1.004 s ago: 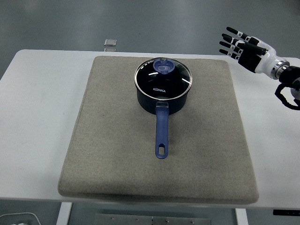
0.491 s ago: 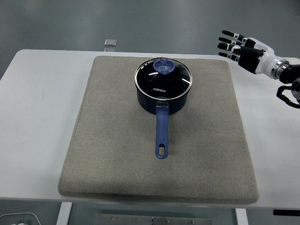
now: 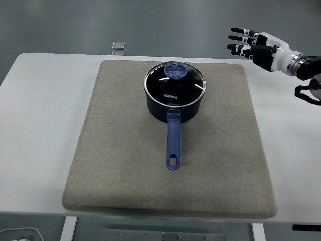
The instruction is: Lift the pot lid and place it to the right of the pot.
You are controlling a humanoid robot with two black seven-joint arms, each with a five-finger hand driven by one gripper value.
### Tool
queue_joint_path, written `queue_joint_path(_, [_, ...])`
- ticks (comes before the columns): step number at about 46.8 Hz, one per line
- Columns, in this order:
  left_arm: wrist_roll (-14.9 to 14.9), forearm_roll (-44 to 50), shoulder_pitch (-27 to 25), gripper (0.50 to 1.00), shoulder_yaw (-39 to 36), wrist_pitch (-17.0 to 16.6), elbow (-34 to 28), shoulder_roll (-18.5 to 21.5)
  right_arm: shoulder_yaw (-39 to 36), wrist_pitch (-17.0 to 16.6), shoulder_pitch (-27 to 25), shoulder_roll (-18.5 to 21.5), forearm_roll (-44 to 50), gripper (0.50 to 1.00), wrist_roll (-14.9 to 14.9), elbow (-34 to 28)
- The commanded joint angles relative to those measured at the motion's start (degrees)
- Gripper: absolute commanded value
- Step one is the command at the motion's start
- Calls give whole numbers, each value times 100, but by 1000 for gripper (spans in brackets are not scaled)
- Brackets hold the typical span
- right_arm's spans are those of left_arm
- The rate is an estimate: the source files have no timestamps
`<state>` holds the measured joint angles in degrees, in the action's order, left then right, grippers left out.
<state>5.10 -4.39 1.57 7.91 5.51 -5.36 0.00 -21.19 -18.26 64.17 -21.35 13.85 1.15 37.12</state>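
Right hand at upper right of frame, now higher and further left than a second ago. Fingers spread, holding nothing, touching nothing. Lid sits on the pot, upper centre of the mat; handle points toward bottom of frame. Bare mat right of the pot, white table beyond its edges.

One pot with one lid, one mat, one table, one hand.
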Motion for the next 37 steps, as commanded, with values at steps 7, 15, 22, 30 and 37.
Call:
queue_joint_path(7, [0,0,1,1000,0,2,0,0,10,68,140,-1,1013,913,8,339])
queue_joint_path(15, [0,-9,1,1000,0,2,0,0,71,68,307,-1,2006,913,44,647])
queue_joint_path(22, [0,0,1,1000,0,2,0,0,361,77,553,-1,2534,913,44,902])
queue_joint_path(30, [0,0,1,1000,0,2,0,0,932,86,887,-1,2807,913,44,955])
queue_joint_path(37, [0,0,1,1000,0,2,0,0,1143,77,1133,210,3061,913,44,955])
